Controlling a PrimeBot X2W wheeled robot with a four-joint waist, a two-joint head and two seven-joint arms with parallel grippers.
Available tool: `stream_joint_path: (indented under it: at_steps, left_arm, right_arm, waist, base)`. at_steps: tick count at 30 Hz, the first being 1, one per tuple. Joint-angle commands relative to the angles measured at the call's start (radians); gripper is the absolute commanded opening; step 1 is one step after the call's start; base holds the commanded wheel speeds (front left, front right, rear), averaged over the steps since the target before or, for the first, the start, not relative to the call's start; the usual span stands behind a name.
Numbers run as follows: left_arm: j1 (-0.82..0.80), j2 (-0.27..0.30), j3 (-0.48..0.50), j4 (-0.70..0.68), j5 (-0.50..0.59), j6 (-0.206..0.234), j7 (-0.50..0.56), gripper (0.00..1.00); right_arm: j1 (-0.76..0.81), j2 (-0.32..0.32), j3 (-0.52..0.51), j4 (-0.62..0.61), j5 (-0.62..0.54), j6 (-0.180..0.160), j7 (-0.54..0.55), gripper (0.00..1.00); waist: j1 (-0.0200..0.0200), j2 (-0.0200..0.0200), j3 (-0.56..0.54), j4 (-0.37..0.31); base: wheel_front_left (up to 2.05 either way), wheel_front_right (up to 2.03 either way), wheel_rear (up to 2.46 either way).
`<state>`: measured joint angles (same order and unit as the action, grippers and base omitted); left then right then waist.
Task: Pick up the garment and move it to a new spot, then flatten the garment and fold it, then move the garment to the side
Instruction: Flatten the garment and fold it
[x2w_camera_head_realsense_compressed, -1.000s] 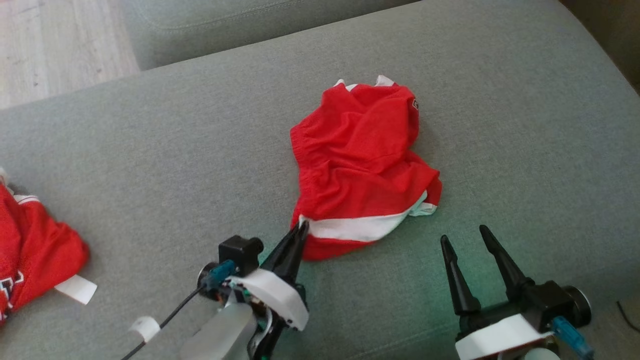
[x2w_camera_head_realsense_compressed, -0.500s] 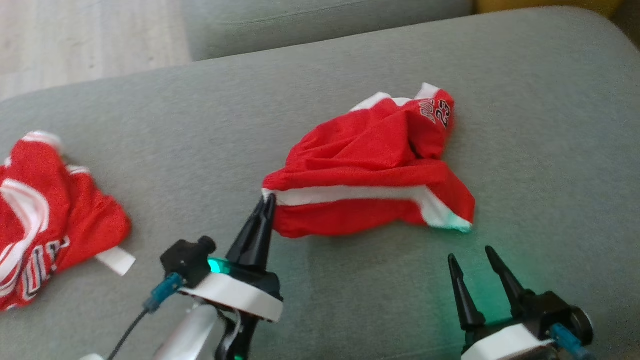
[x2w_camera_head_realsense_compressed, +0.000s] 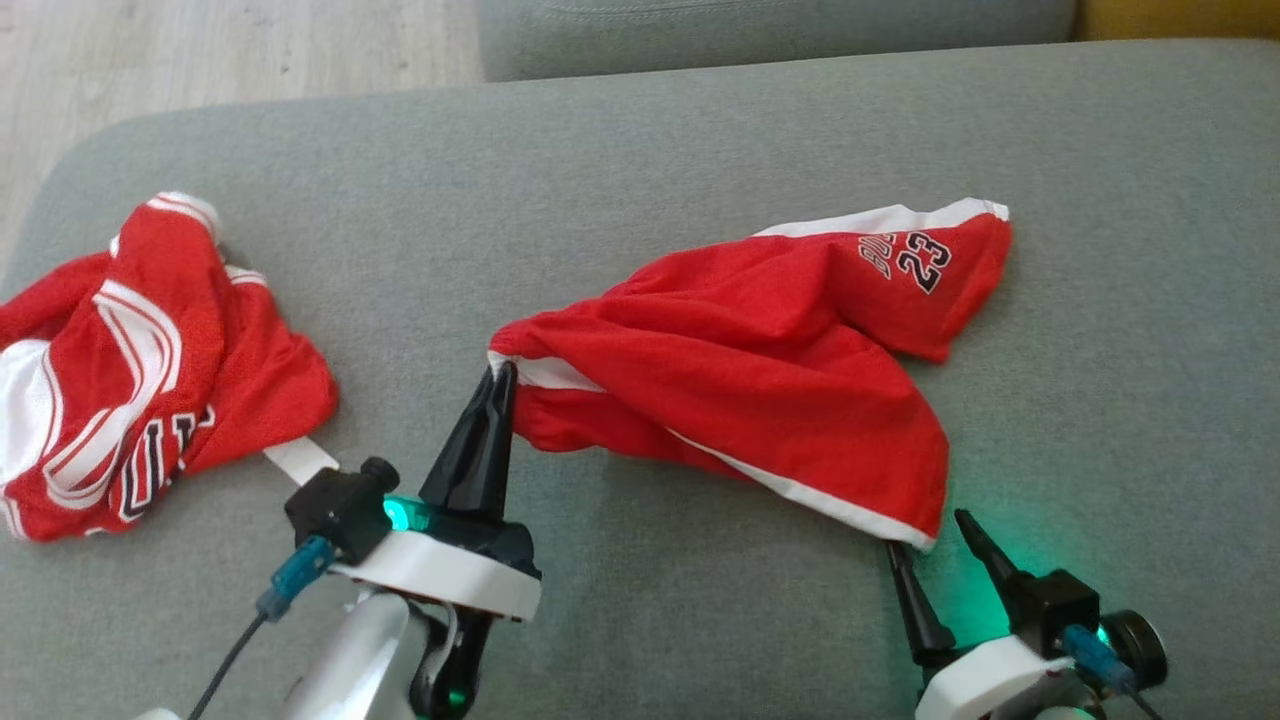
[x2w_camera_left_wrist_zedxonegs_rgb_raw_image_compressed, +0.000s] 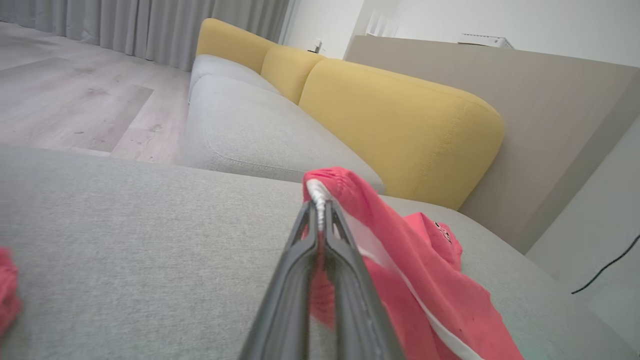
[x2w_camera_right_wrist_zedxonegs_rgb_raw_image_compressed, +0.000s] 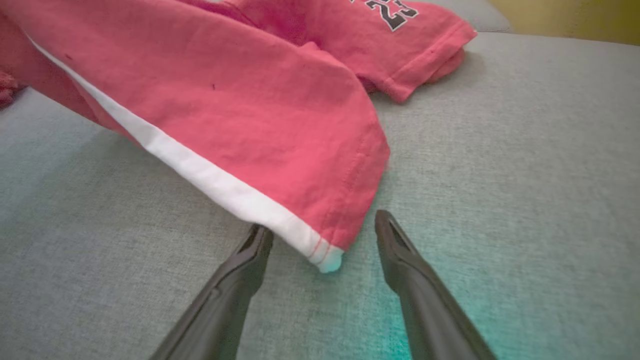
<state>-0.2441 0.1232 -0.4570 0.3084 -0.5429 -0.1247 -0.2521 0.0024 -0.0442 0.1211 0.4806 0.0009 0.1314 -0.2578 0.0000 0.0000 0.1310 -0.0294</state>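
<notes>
I see the red shorts (x2w_camera_head_realsense_compressed: 760, 370) sprawled mid sofa seat (x2w_camera_head_realsense_compressed: 640, 150): left gripper (x2w_camera_head_realsense_compressed: 500, 375) jaws pinched on one hem corner; right gripper (x2w_camera_head_realsense_compressed: 926, 530) jaws wide, straddling the other corner, gripping nothing. Risk: closing low, I snag seat fabric or lose the corner.

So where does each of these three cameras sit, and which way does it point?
Head view: on the robot's head, looking down at the grey sofa; left gripper, shut on the red shorts, and open right gripper rise from below.
Left wrist view: on that wrist, looking along its shut fingers across the seat toward yellow cushions.
Right wrist view: on that wrist, looking along its open fingers at the shorts' white-trimmed corner.
Shared: every view shows the shorts.
</notes>
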Motion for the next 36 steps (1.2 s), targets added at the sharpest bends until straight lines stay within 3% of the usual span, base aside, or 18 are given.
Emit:
stream_joint_path:
  at_steps: [1, 3, 4, 6, 7, 10, 15, 20, 27, 31, 36]
  left_arm:
    - [-0.029, 0.011, 0.039, -0.038, 0.01, -0.005, -0.01, 0.0]
    - [-0.027, 0.01, 0.041, -0.037, 0.012, -0.005, -0.01, 0.0]
    - [-0.026, 0.009, 0.041, -0.037, 0.013, -0.006, -0.01, 0.0]
    - [-0.025, 0.008, 0.041, -0.037, 0.014, -0.006, -0.01, 0.0]
    - [-0.025, 0.008, 0.041, -0.037, 0.014, -0.006, -0.01, 0.0]
    - [-0.021, 0.008, 0.04, -0.037, 0.016, -0.006, -0.01, 0.0]
    - [-0.017, 0.015, 0.041, -0.062, 0.022, -0.006, -0.01, 0.0]
    - [-0.047, 0.048, 0.021, -0.165, 0.015, -0.006, -0.01, 0.0]
    - [-0.258, 0.183, -0.029, -0.381, -0.05, -0.006, 0.044, 0.0]
    - [-0.457, 0.251, -0.067, -0.417, -0.091, -0.006, 0.111, 0.0]
    - [-0.73, 0.263, -0.124, -0.318, -0.157, -0.006, 0.147, 0.0]
  right_arm:
    - [-0.029, -0.006, 0.029, -0.013, -0.005, -0.001, -0.004, 1.0]
    - [-0.032, -0.006, 0.036, -0.007, -0.006, -0.001, -0.004, 1.0]
    - [-0.032, -0.006, 0.04, -0.003, -0.006, -0.001, -0.004, 0.88]
    - [-0.033, -0.006, 0.046, -0.004, -0.011, -0.001, -0.004, 0.52]
    - [-0.033, -0.006, 0.046, -0.004, -0.011, -0.001, -0.004, 0.52]
    - [-0.03, -0.007, 0.053, -0.02, -0.019, -0.001, -0.004, 0.0]
    - [-0.014, -0.025, 0.055, -0.096, -0.057, -0.001, -0.004, 0.0]
    - [-0.014, -0.052, -0.006, -0.294, -0.109, -0.001, -0.004, 0.0]
    - [-0.219, -0.158, -0.076, -0.507, -0.126, -0.001, -0.004, 0.0]
    - [-0.417, -0.237, -0.09, -0.459, -0.101, -0.001, -0.004, 0.0]
    - [-0.686, -0.318, -0.044, -0.274, -0.055, -0.001, -0.004, 0.0]
  waist:
    - [0.0, 0.0, 0.003, 0.007]
    - [0.0, 0.0, 0.002, 0.011]
    - [0.0, 0.0, 0.001, 0.012]
    - [0.0, 0.0, -0.001, 0.015]
    - [0.0, 0.0, -0.001, 0.015]
    - [0.0, 0.0, -0.009, 0.016]
    - [0.0, 0.0, -0.026, 0.006]
    - [0.0, 0.0, -0.045, -0.021]
    - [0.0, 0.0, -0.04, -0.081]
    - [0.0, 0.0, 0.011, -0.086]
    - [0.0, 0.0, 0.122, -0.085]
  base:
    - [0.0, 0.0, 0.0]
    - [0.0, 0.0, 0.0]
    - [0.0, 0.0, 0.0]
    - [0.0, 0.0, 0.0]
    - [0.0, 0.0, 0.0]
    - [0.0, 0.0, 0.0]
    - [0.0, 0.0, 0.0]
    - [0.0, 0.0, 0.0]
    - [0.0, 0.0, 0.0]
    - [0.0, 0.0, 0.0]
    - [0.0, 0.0, 0.0]
